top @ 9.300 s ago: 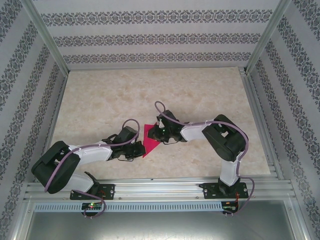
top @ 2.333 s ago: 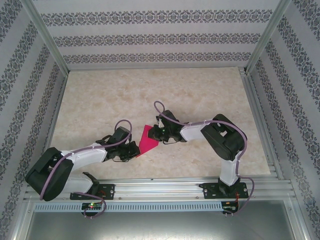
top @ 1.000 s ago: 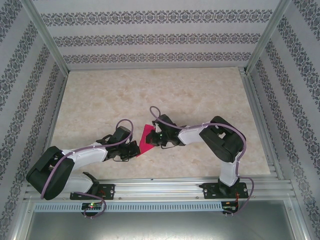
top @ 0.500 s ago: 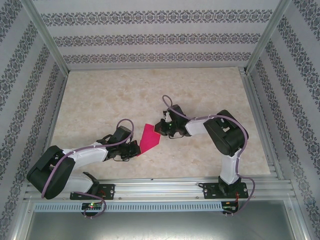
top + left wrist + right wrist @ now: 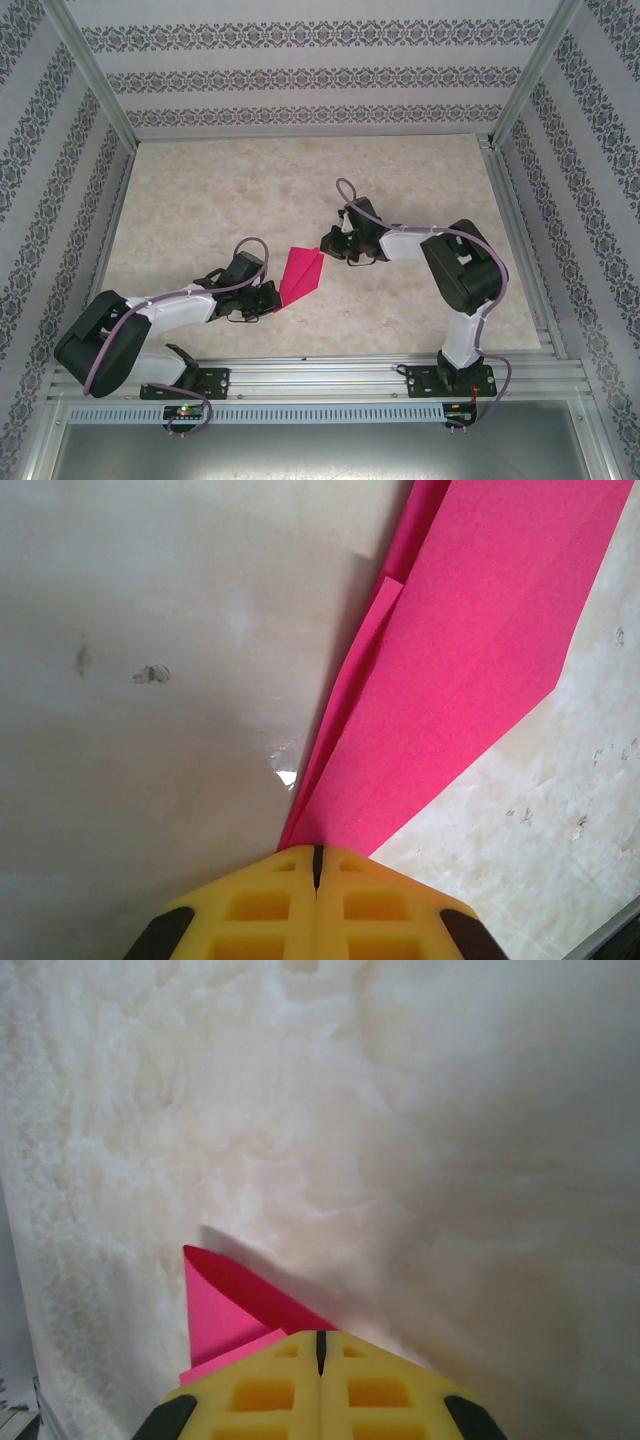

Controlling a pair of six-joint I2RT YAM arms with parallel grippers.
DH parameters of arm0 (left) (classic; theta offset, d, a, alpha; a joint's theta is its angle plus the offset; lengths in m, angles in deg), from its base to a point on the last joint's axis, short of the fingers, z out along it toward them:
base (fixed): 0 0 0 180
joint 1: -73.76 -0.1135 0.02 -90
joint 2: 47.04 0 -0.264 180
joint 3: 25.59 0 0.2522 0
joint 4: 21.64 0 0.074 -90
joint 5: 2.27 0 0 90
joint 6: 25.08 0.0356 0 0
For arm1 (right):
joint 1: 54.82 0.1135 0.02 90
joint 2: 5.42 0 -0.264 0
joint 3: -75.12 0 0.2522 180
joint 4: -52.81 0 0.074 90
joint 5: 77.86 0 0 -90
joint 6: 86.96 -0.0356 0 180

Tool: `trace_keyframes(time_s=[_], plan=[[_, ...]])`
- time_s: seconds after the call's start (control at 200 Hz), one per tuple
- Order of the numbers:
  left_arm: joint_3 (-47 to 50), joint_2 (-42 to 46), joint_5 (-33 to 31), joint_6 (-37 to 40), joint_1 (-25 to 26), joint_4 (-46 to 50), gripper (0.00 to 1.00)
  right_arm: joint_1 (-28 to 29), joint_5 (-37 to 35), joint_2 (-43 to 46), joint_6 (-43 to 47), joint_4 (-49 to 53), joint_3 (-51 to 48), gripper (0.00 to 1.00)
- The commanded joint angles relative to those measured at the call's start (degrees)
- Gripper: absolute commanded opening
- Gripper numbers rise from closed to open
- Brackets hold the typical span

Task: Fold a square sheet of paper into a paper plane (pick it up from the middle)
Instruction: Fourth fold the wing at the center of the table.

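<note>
**Item:** sheet of paper (image 5: 470,650), magenta, part-folded into a pointed, layered wedge.

**Location:** flat on the table (image 5: 450,1160). Its narrow end runs into the tips of the left gripper (image 5: 317,865), and it widens ahead and to the right of them. Stacked edges show along its left side.

**Left gripper:** pads pressed together, pinching that narrow end.

**Right gripper** (image 5: 320,1345): pads pressed together, nothing visible between them. A pink corner of the sheet lies just ahead and to the left of its tips. Whether they touch it cannot be told.

**Hazards, as judged:**
- With one point of hold, any nudge could swivel the sheet about the left tips.
- The loose upper layers may spring open and soften the crease.
- A pull by the left gripper could crumple or tear the thin end.
- The closed right tips, if they press down off the crease line, would set a crooked fold.
</note>
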Motion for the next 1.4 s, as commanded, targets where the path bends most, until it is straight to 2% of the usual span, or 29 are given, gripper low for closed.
trace_keyframes(time_s=[0.0,0.175,0.38,0.664,0.854,0.989,1.129,1.249,1.399], plan=[[1.8,-2.5,-1.9,1.5,-0.3,8.2,0.07,0.8,-1.0,4.4,3.0,3.5,1.3,0.04],[1.5,-2.5,-1.9,1.5,-0.3,8.2,0.07,4.7,-0.9,5.6,2.3,3.6,0.9,0.05],[1.3,-2.6,-1.8,1.6,-0.3,8.5,0.07,9.6,1.6,0.2,-0.3,-0.6,2.0,0.05],[1.1,-2.2,-1.9,1.8,-0.3,9.0,0.07,3.4,1.0,-5.1,-0.9,-5.1,-0.2,0.04],[1.1,-2.2,-1.8,1.9,-0.3,8.8,0.07,-1.9,0.2,-6.3,0.4,-5.0,0.2,0.04],[1.1,-2.2,-1.8,1.9,-0.3,8.9,0.07,-3.6,0.0,-5.3,2.3,-2.7,2.4,0.05],[1.1,-2.2,-1.7,2.0,-0.3,8.9,0.07,-2.7,1.9,-1.1,2.6,-2.7,2.6,0.06],[1.0,-2.3,-1.7,2.0,-0.3,9.0,0.07,-0.6,0.5,4.0,2.7,-1.3,1.6,0.08],[0.8,-2.5,-1.7,2.0,-0.3,8.9,0.07,4.2,3.1,3.8,0.8,-3.0,1.0,0.07]])
